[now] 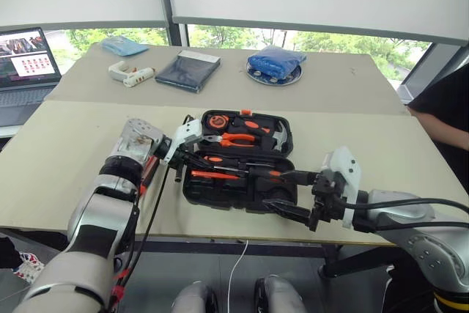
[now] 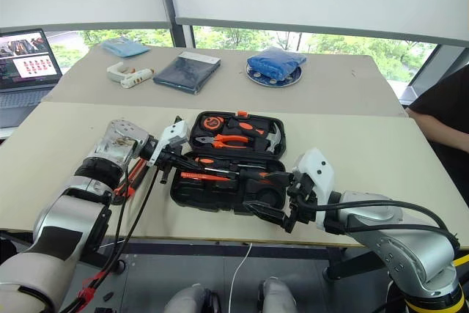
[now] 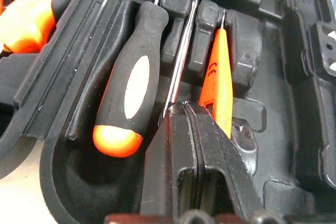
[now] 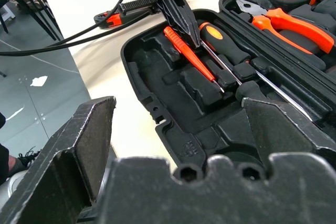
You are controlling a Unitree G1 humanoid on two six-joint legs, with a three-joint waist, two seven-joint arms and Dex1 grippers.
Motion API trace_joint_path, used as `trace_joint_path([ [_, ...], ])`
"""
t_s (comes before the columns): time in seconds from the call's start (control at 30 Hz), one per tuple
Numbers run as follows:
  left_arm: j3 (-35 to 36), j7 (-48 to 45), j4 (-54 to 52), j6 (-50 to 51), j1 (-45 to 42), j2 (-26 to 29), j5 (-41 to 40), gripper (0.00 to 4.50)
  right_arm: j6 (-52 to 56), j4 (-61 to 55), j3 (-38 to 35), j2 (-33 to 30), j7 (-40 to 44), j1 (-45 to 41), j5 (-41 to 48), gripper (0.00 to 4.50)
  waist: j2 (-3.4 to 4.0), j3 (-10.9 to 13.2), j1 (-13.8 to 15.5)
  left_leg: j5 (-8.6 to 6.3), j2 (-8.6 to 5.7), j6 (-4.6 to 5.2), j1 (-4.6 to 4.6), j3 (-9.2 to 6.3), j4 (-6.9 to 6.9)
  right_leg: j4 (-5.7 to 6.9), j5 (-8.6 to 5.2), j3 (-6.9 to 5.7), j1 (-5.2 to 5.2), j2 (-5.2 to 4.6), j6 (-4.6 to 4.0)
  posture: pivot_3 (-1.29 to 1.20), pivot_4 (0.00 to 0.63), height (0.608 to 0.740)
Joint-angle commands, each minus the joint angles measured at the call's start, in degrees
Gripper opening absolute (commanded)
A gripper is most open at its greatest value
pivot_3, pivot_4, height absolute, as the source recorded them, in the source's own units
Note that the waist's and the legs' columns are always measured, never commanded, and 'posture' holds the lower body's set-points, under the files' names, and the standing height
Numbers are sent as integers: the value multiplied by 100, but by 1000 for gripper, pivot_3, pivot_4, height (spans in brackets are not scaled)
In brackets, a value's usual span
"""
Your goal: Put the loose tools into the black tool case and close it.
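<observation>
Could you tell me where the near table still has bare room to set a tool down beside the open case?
Bare tabletop lies right of the black tool case, towards the table's right edge. The near side is crowded: the shut left gripper sits at the case's corner, and the open right gripper hovers at its front.

Matt black plastic tool case (image 3: 294,103); glossy metal screwdriver shaft (image 3: 181,56)

One black tool case (image 1: 238,194) (open), two long screwdrivers (image 3: 128,85), one slim orange screwdriver (image 3: 218,74), one pliers (image 1: 236,138)
</observation>
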Motion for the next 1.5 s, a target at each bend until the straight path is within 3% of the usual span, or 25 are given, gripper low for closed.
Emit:
trace_joint_path([
  [0.03, -28, -257, -425, 440, 168, 43, -247, 62, -162, -75, -68, -36, 24, -95, -38, 4500, 0, 0, 7, 0, 0, 0, -1, 0, 0, 0, 0, 0, 0, 0, -1, 0, 150, 718],
  [0.27, -82, -135, -884, 402, 518, 100, -242, 62, -149, -62, -48, -13, 25, -122, -52, 4500, 0, 0, 31, 0, -2, 0, -6, 0, 1, -3, 5, -2, -1, -1, -8, 0, 150, 718],
  [0.6, 648, 537, -1912, 934, 712, -54, -1065, 62, -126, -108, -70, 9, -36, -62, -32, 4500, -2, 2, 74, 0, -1, 1, -11, -3, 7, -1, 6, -6, -1, -7, -4, 0, 150, 718],
  [1.2, 59, 689, -2555, 1033, 1739, 207, -904, 62, -121, -97, -30, 64, -60, -81, -36, 4500, 1, -2, 82, 0, -3, 0, 2, -1, 5, 0, 4, -3, 6, -7, 0, 0, 150, 718],
  [1.5, 285, 1247, -2881, 513, 2078, 171, -982, 62, -136, -40, -15, 73, -17, -113, -45, 4500, 9, -16, 93, 2, -1, -2, 10, -2, 2, 1, 2, -2, 13, -15, 2, 0, 150, 718],
])
